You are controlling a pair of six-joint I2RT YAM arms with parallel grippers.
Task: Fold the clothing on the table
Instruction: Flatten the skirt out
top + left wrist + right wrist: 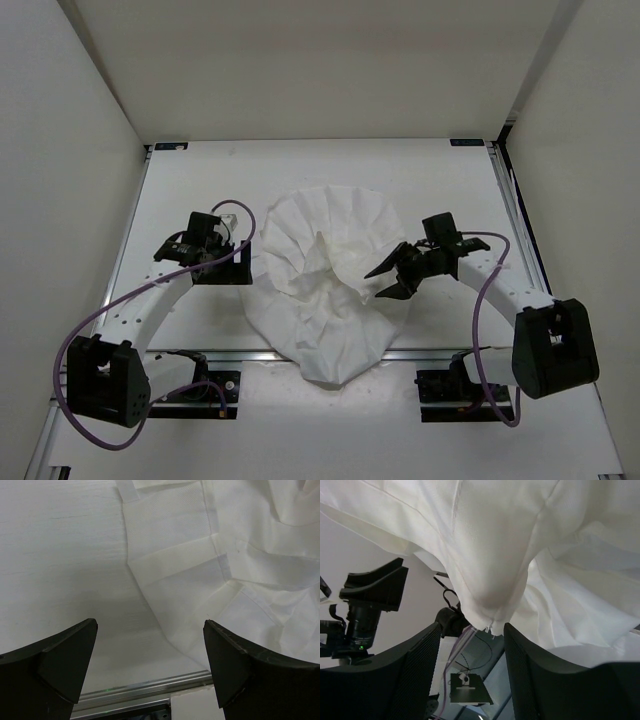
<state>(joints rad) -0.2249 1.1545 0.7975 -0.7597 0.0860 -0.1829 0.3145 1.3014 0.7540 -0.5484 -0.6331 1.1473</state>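
Matte white table (200, 180), white walls (60, 150), metal rail (145, 687) in front. Clothing (320, 280) crumpled mid-table. Left pincer (150, 625) released; right pincer (472, 630) straddles a fold, grip unclear.

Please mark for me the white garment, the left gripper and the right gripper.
white garment (320, 300): top view, its crinkled middle.
left gripper (150, 625): left wrist view, gap between its fingertips.
right gripper (372, 285): top view, gap between its fingertips.

1 overhead, 2 wrist close-ups of clothing (330, 300)
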